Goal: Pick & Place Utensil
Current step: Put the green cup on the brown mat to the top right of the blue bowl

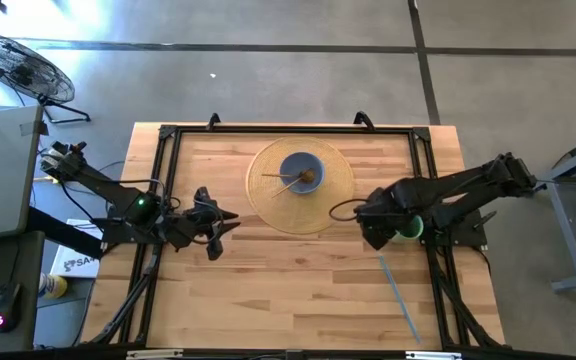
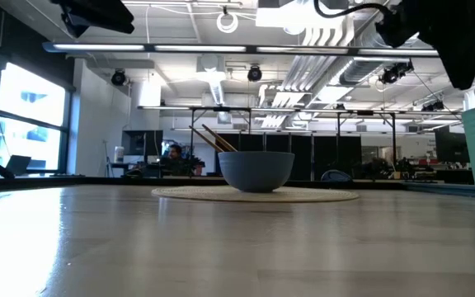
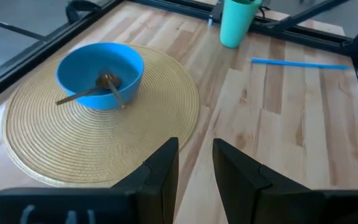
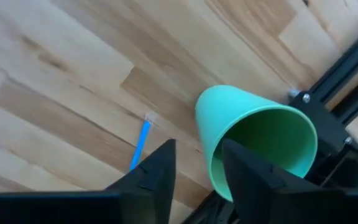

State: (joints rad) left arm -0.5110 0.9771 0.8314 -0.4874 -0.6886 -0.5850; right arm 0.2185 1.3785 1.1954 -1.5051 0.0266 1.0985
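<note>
Butcher-block table [image 1: 298,290], pale wood strips with a black frame round the edge. On it sits a big round woven placemat [image 1: 301,186], coiled straw texture, and in its middle a smooth blue bowl [image 1: 300,172] with two wooden utensils [image 3: 95,91] leaning inside. Near the right edge stands a mint-green plastic cup [image 4: 253,140], tapered, empty as far as I can see. Right gripper [image 1: 376,236] hangs right above it, fingers parted, gripping nothing. A thin blue straw [image 1: 400,296] lies flat on the wood nearby. Left gripper [image 1: 216,228] hovers left of the mat, fingers slightly apart, empty.
</note>
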